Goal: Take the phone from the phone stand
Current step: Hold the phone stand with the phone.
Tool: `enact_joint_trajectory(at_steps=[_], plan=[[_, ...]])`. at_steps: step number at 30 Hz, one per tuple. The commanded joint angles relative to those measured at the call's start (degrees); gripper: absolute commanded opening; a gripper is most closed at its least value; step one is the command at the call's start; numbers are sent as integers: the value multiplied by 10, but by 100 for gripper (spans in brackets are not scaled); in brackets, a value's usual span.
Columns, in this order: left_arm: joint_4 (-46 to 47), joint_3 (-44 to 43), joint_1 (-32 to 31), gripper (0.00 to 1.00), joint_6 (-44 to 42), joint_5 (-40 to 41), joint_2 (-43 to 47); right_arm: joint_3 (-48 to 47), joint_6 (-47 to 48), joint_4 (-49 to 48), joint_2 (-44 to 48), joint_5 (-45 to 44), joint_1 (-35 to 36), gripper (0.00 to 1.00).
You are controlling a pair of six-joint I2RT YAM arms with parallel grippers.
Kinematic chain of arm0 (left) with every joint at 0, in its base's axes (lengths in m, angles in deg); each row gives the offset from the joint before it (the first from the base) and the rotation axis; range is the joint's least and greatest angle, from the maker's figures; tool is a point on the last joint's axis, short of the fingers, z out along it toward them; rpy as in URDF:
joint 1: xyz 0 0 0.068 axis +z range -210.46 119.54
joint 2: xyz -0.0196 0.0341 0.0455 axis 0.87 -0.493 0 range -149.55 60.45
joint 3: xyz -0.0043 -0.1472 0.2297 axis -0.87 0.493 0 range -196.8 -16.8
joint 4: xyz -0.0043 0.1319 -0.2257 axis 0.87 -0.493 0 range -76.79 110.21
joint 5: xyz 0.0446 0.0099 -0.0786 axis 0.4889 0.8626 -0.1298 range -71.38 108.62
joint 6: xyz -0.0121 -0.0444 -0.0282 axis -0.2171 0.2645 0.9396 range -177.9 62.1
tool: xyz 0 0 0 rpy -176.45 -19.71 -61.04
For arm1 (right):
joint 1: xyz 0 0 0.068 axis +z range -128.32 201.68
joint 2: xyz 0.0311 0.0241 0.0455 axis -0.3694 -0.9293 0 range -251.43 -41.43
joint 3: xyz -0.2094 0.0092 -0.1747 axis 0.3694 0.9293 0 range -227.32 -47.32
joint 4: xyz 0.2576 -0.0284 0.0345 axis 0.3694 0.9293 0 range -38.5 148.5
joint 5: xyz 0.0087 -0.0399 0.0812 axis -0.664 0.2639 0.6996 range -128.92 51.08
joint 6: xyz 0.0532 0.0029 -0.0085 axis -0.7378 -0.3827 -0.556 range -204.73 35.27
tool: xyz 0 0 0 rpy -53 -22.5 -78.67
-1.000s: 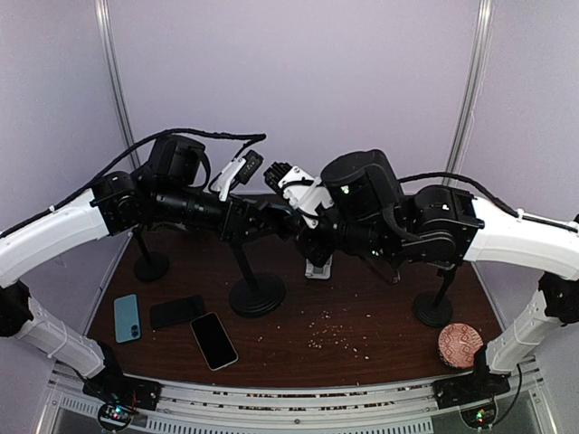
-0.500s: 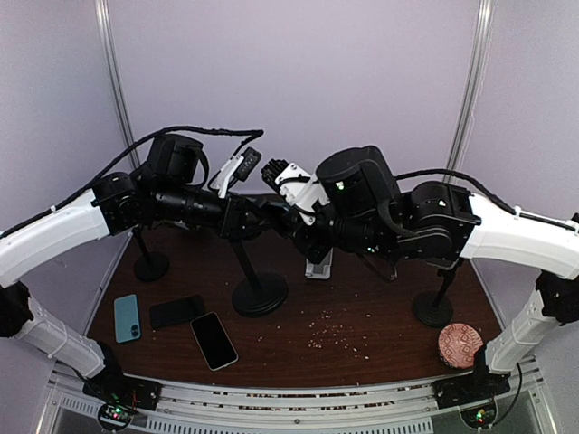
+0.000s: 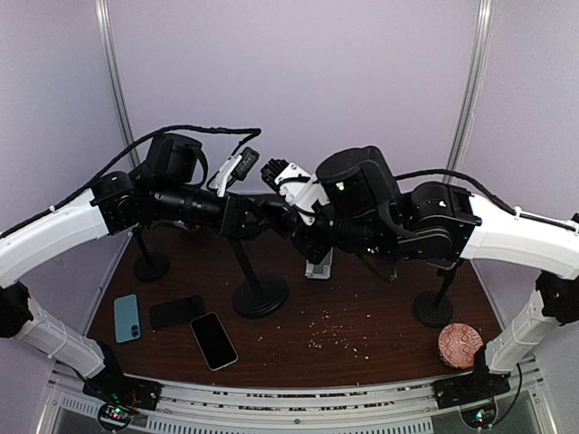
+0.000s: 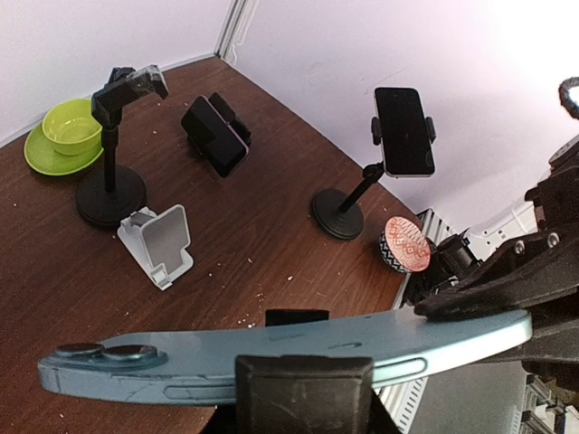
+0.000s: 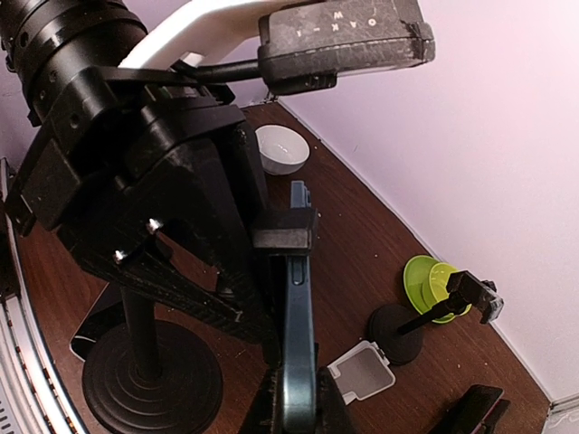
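Midway, pinched the phone point(image 4: 271, 357) edge-on in the right gripper point(image 5: 294, 409) (jaws narrow); the left gripper point(image 3: 276, 217) held the phone too. Needed a straight pull next.

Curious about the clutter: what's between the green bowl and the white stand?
A black clamp stand, between green bowl and white stand in the left wrist view.

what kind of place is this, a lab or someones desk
Most likely a robot lab test cell: a brown table closed in by lilac walls, two arms bolted at its near edge, and phone stands and phones laid out as props.
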Motion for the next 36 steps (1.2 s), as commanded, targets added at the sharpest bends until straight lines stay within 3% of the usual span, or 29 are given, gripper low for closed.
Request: enact_joint_trajectory(at_steps=[1, 9, 14, 26, 36], plan=[[62, -5, 19, 0, 62, -51, 27, 7, -1, -97, 25, 0, 13, 0], [49, -23, 72, 0, 71, -113, 23, 32, 0, -105, 34, 4, 13, 0], [-23, -76, 74, 0, 25, -118, -10, 15, 8, -105, 17, 13, 14, 0], [-172, -154, 64, 0, -75, -12, -52, -42, 5, -75, -23, 30, 16, 0], [-199, -174, 32, 0, -98, 81, -59, -105, -11, -42, -57, 38, 23, 0]])
